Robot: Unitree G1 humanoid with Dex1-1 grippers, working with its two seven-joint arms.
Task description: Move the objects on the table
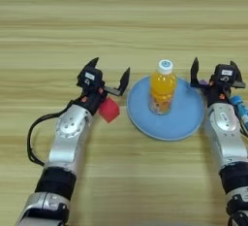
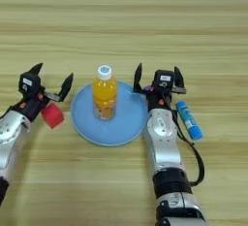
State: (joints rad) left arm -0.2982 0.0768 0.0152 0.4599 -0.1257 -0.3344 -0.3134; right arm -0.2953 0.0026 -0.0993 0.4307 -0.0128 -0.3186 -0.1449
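Note:
An orange-drink bottle (image 1: pixel 162 91) with a white cap stands upright on the round light-blue plate (image 1: pixel 184 118) at mid-table. The small red cube (image 1: pixel 110 109) lies on the wood just left of the plate, beside my left wrist. My left gripper (image 1: pixel 110 72) is open above and behind the cube, holding nothing. At the plate's right rim my right gripper (image 2: pixel 158 76) is also open. A sliver of the purple bar (image 2: pixel 147 88) peeks out beneath it; the remainder is hidden by the hand.
A blue-and-white tube (image 2: pixel 189 120) lies on the table (image 2: pixel 121 21) right of my right forearm. A black cable loops beside each forearm. The far half of the wooden top is bare planks.

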